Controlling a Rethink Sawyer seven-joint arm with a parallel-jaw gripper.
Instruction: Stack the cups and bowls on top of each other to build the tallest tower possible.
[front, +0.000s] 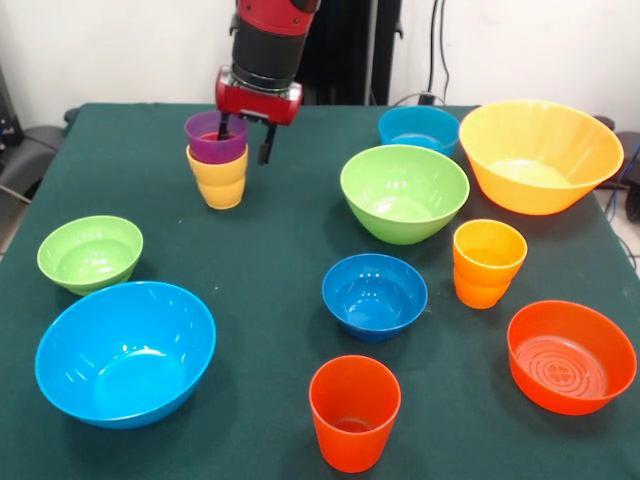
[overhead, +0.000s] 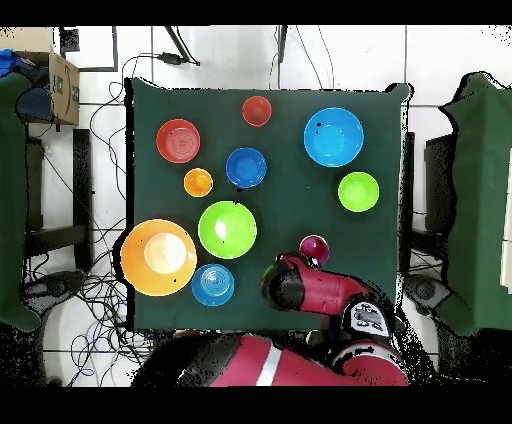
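The pincer (front: 243, 139) straddles the purple cup's (front: 214, 139) rim, fingers spread.

The setting is a robotics lab or test room, not a home. A red and black robot arm (overhead: 300, 340) stands on a pedestal at one side of a table (front: 280, 270) covered in dark green cloth, which sits on a pale tiled floor (overhead: 440, 80) in front of a plain white wall (front: 100, 50). Loose black cables (overhead: 105, 130) trail across the floor beside the table, a cardboard box (overhead: 62, 85) sits at one corner, and dark chairs (overhead: 480, 200) stand off to the sides.
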